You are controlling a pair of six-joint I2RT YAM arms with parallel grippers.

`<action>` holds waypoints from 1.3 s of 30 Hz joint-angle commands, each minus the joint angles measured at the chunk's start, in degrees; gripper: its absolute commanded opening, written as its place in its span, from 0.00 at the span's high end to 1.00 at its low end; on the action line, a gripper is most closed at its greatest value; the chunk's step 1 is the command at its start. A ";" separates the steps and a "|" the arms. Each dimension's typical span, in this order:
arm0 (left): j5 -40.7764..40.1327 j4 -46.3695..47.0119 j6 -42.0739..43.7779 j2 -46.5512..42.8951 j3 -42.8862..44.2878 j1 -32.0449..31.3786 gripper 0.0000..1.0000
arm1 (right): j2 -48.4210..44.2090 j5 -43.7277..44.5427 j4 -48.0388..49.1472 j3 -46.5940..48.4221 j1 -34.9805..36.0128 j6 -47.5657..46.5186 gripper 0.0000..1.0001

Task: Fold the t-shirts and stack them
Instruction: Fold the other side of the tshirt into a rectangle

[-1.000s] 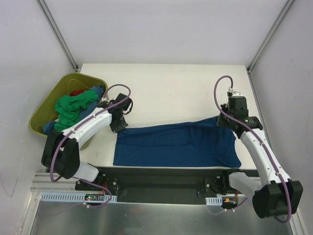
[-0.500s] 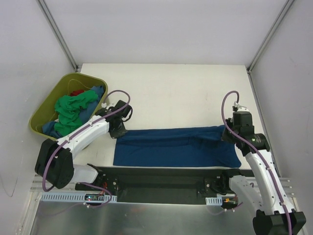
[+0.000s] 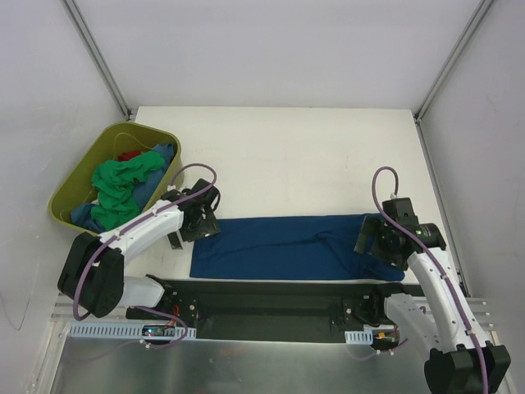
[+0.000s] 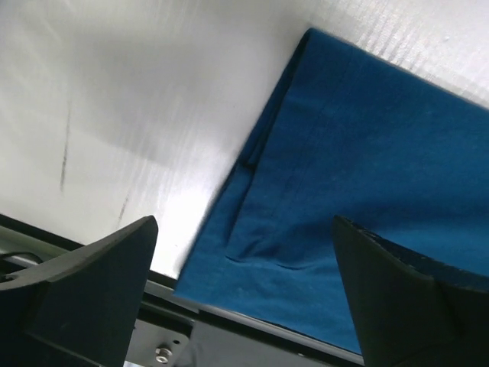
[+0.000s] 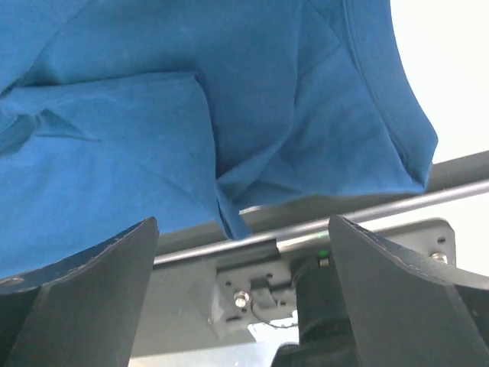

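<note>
Blue t-shirt (image 3: 287,246) lay folded in a long band at the table's (image 3: 287,156) six o'clock edge. The left gripper (image 3: 199,223) stood at its nine o'clock end and the right gripper (image 3: 376,238) at its three o'clock end, both with jaws spread wide and holding nothing.

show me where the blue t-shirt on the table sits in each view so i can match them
top external: blue t-shirt lies as a long band along the table's near edge
left wrist: its left end fills the right half
right wrist: its right end fills the upper part
shared landmark: the metal frame below the shirt's near hem
</note>
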 commanded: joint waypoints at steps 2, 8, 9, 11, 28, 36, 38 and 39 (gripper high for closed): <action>2.40 -1.01 0.87 -4.37 2.02 -0.43 0.01 | -2.12 -1.21 -1.06 7.59 0.30 -2.70 0.00; 6.17 1.09 2.71 -1.75 7.04 -2.10 0.01 | 8.40 -8.69 7.11 7.95 0.13 -4.91 0.03; 7.40 1.97 2.97 -0.96 7.47 -2.88 0.01 | 12.86 -9.90 8.17 7.87 0.13 -4.91 0.03; 10.38 4.17 3.50 1.59 7.39 -3.41 0.01 | 16.93 -12.37 11.50 7.61 -0.14 -4.74 0.02; 10.93 6.28 2.01 5.29 2.29 -3.68 0.01 | 33.03 -6.22 17.94 2.33 -1.98 -4.30 0.37; 11.11 6.28 2.01 5.91 3.35 -3.68 0.01 | 29.44 -10.35 19.17 1.28 -1.98 -4.56 0.80; 11.02 6.28 2.01 5.73 3.17 -3.68 0.01 | 27.34 -10.62 18.03 1.28 -1.90 -4.65 0.87; 11.02 6.28 1.92 5.64 3.09 -3.68 0.01 | 26.63 -11.05 18.03 1.01 -1.72 -4.65 0.92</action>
